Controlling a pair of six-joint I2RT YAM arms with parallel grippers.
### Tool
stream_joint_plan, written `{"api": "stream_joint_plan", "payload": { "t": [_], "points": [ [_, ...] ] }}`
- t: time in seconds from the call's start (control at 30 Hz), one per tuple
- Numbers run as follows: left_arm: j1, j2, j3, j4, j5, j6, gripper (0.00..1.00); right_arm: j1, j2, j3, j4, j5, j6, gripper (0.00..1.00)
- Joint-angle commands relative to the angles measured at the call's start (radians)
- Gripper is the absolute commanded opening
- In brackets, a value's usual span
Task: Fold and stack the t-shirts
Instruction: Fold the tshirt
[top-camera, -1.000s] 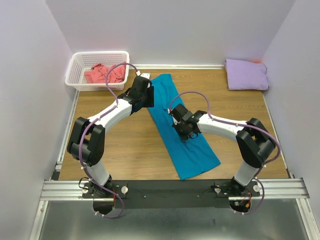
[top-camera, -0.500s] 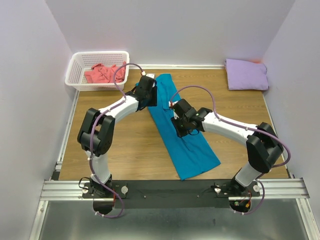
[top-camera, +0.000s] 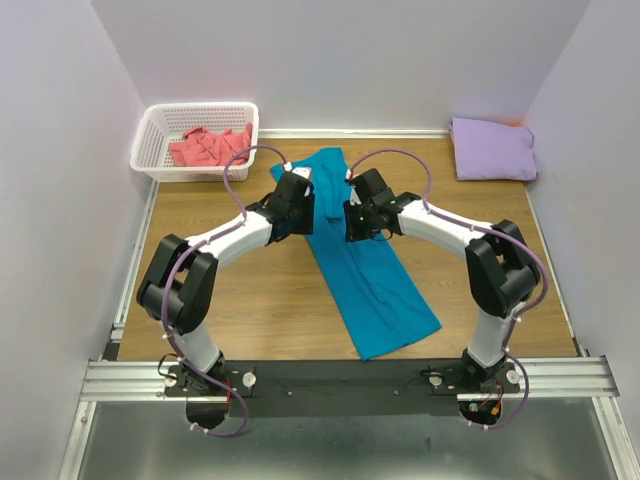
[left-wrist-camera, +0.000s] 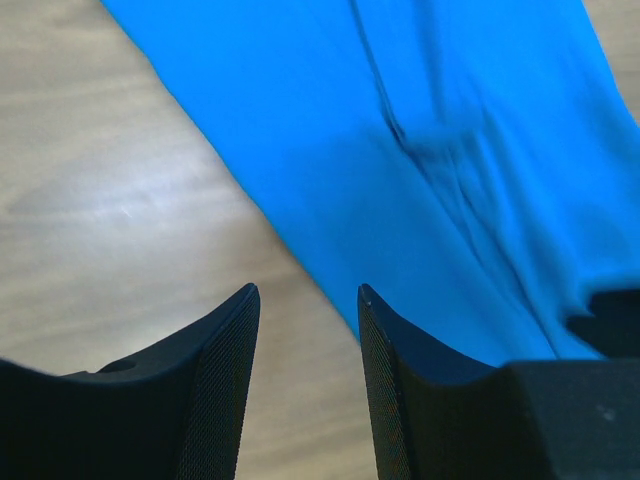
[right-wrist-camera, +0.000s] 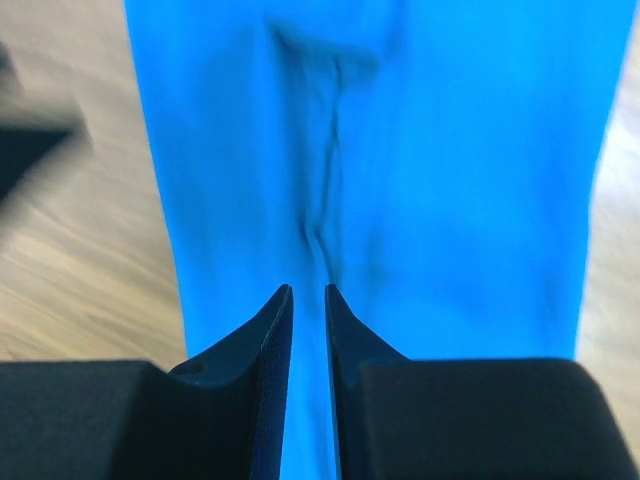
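Lying flat on the tabletop (top-camera: 250, 290), your teal-blue t-shirt (top-camera: 378, 290) was folded into a long narrow band. Its long axis ran on a diagonal: one short end pointed to the far left, close to the back edge of the tabletop, and the other pointed to the near right, toward the right arm's base. You had both arms reaching in at the far half of that band, one on each side. Your left claw (left-wrist-camera: 305, 295) hung over the band's left edge, its fingers spread apart with nothing between them; through the gap you could see bare wood and the cloth's edge. Your right claw (right-wrist-camera: 307, 292) hung over the middle of the band, above a raised crease that ran along the cloth toward the fingertips. Its fingers stood nearly pressed together, with only a thin slit between them, and you could not tell whether any cloth was caught there. The pale lavender t-shirt (top-camera: 492, 148) sat folded in the far right corner, well apart from the band. The coral-pink t-shirt (top-camera: 205, 148) lay crumpled in the white basket (top-camera: 150, 150) at the far left.
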Motion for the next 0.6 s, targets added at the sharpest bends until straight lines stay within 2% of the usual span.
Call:
{"api": "stream_joint_plan", "payload": {
  "t": [0.0, 0.3, 0.57],
  "points": [
    [-0.056, -0.090, -0.069, 0.016, 0.018, -0.044, 0.52, -0.005, 0.086, 0.088, 0.076, -0.061, 0.028, 0.26],
    [-0.194, -0.101, -0.152, 0.062, 0.052, -0.142, 0.50, -0.021, 0.220, 0.161, 0.118, -0.043, 0.070, 0.25],
    [-0.243, -0.046, -0.163, 0.093, 0.055, -0.171, 0.45, -0.022, 0.261, 0.180, 0.131, -0.032, 0.080, 0.23]
  ]
}}
